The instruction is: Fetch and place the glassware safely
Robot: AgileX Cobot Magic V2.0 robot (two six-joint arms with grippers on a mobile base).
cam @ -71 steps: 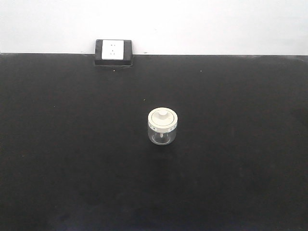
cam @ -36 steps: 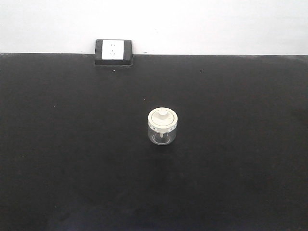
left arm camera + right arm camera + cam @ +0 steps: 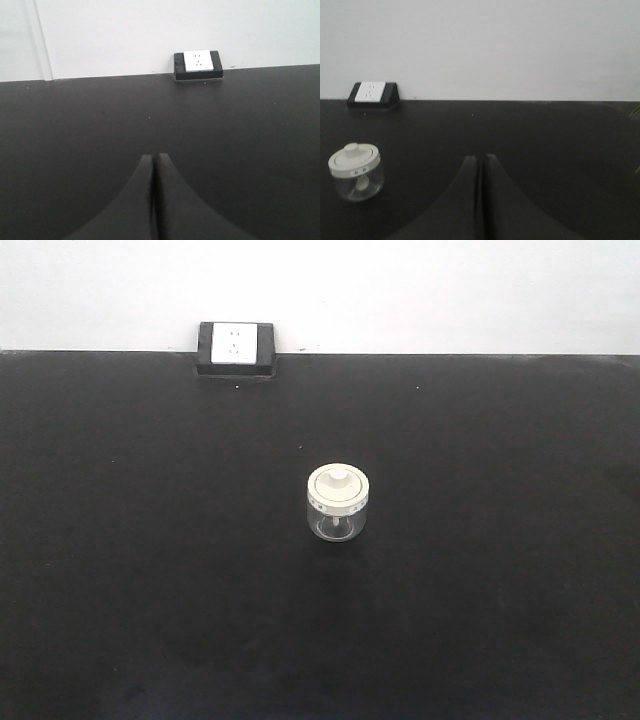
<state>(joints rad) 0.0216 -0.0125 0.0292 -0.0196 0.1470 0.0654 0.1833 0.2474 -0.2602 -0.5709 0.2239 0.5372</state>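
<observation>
The glassware [image 3: 338,503] is a small squat clear jar with a cream-white knobbed lid, standing upright near the middle of the black table [image 3: 150,540]. In the right wrist view the same jar [image 3: 356,171] stands at the lower left, well to the left of my right gripper [image 3: 480,158], whose fingers are pressed together and hold nothing. My left gripper [image 3: 153,157] is also shut and empty over bare black tabletop; the jar is out of that view. Neither gripper shows in the front view.
A white socket in a black housing [image 3: 236,347] sits at the table's far edge against the white wall [image 3: 450,290]; it also shows as the socket [image 3: 198,64] and the socket [image 3: 372,93]. A green leaf tip [image 3: 635,110] pokes in at the right edge.
</observation>
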